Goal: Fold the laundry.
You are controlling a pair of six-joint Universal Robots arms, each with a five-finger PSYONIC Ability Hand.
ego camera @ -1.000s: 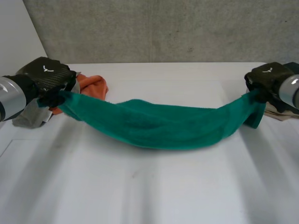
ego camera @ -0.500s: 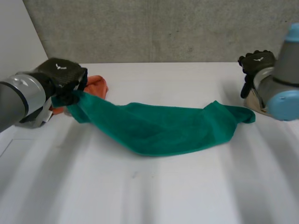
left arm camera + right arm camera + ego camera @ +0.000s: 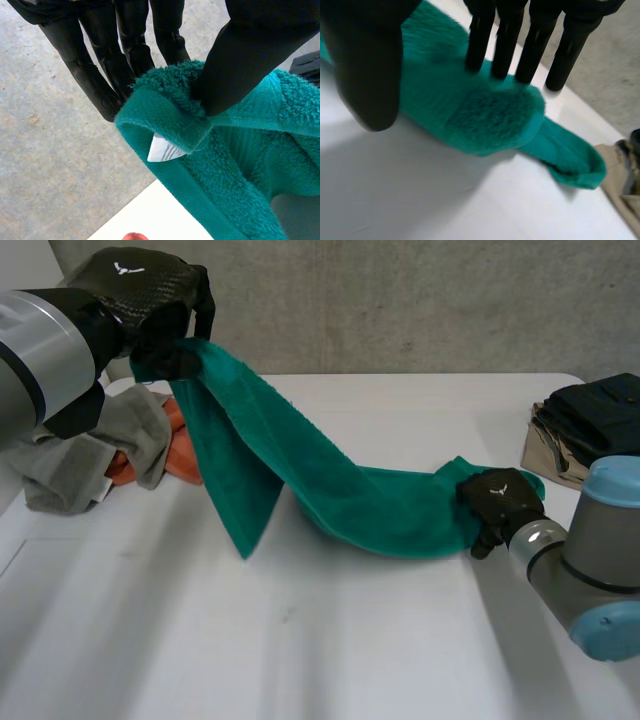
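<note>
Head view: left hand (image 3: 140, 295) is high above the far left of the white table (image 3: 330, 640), closed on one corner of the green towel (image 3: 340, 490). The towel hangs from that grip, one free corner pointing down to the table, and slopes across to its other end, which lies flat on the table at the right. The right hand (image 3: 498, 502) sits on that low end. By the left arm lie a grey cloth (image 3: 70, 465) and an orange cloth (image 3: 180, 455), touching each other, the orange partly under the grey. A stack of folded clothes (image 3: 590, 420) (dark piece on top, beige below) stands at the far right edge, just beyond the towel's end. Left wrist view: the thumb (image 3: 250, 55) presses the towel's hemmed corner against the fingers (image 3: 127, 47), a firm pinch; a white care label (image 3: 162, 149) sticks out of the hem just below the grip. Right wrist view: the fingers (image 3: 507, 40) are straight, their tips on the towel's bunched end, and the thumb (image 3: 367, 60) stands well apart from them, so this hand is wide and grips nothing. The towel's hemmed tip lies past the fingertips, near the beige edge of the stack.
</note>
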